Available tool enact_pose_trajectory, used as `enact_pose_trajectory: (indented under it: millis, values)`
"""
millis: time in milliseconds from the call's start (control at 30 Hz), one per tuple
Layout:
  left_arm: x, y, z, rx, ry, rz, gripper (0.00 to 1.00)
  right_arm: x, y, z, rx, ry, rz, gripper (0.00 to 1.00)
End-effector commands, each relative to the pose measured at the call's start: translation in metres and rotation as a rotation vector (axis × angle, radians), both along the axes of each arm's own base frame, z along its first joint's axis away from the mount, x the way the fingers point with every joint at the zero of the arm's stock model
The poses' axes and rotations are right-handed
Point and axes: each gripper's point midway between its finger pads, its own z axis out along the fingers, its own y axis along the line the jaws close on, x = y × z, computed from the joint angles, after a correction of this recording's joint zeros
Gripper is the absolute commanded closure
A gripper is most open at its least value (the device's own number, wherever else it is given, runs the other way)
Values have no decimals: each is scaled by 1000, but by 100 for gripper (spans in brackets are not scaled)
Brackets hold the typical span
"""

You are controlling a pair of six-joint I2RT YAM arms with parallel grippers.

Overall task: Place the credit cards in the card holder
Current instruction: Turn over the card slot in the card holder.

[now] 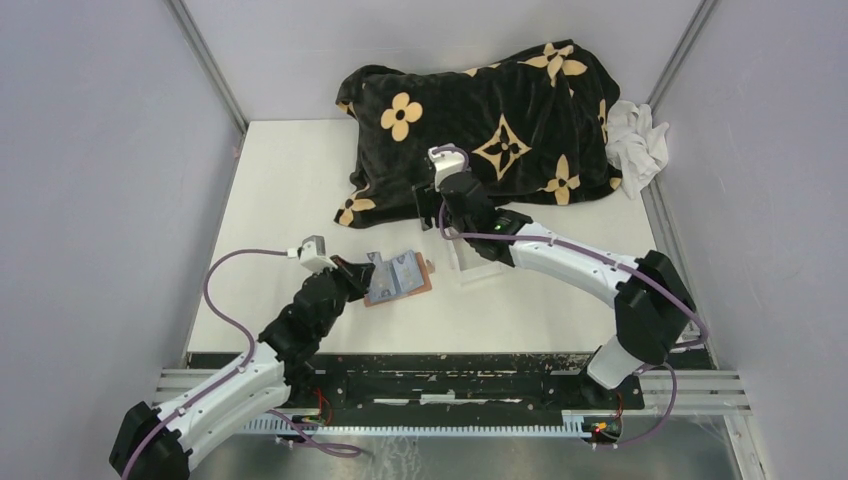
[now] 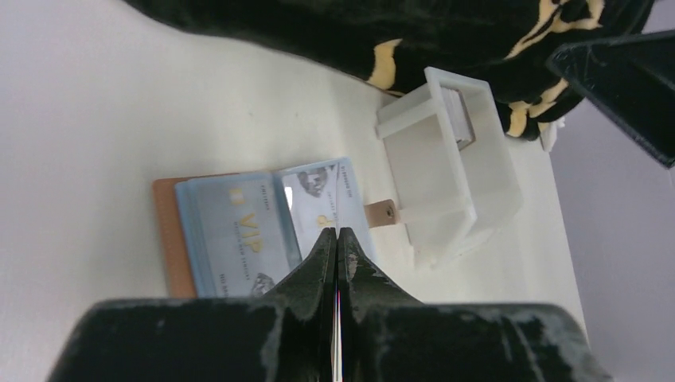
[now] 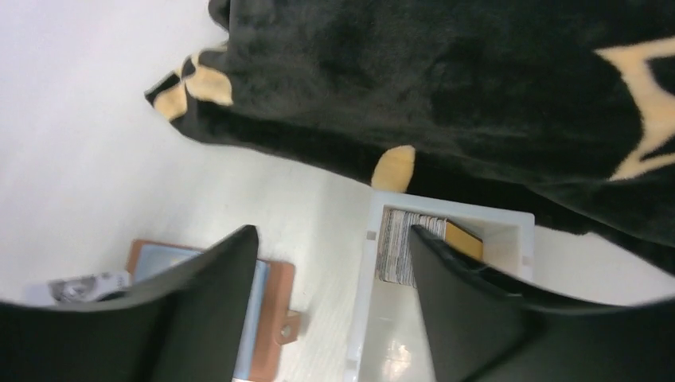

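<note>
One brown leather card holder (image 2: pixel 165 231) lies open on the desk (image 1: pixel 290 190), just left of one clear plastic tray (image 2: pixel 418 111). Two credit cards (image 1: pixel 392 275) show face-up on it: a pale blue VIP card (image 2: pixel 235 231) and a silvery card (image 2: pixel 314 187) beside it. A stack of cards (image 3: pixel 402 243) stands on edge at the tray's far end, too tightly packed to count.

The left fingers (image 2: pixel 336 239) are pressed together on a thin card (image 2: pixel 337 203), seen edge-on, directly over the holder's near side. The right fingers (image 3: pixel 330 235) stand apart, holding nothing, above the tray's far end. The stack sits just past their tips and the card holder lies off to their left.

One black blanket with tan flowers (image 1: pixel 490 110) and one white cloth (image 1: pixel 635 140) lie at the back.
</note>
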Motion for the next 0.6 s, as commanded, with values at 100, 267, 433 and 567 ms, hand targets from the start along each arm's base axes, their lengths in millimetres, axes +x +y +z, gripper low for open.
enact_pose_trajectory:
  millis: [100,267,433,567]
  values:
    - [7,38,-8,4,9,201,97,9,38,-8,46,-34,113,15]
    - [10,49,-20,33,53,253,97,12,51,-35,-12,42,129,65]
    - [14,51,-33,53,90,247,97,5,71,-68,-27,136,178,99]
    - [18,50,-35,58,108,222,97,-3,84,-93,-24,205,208,99]
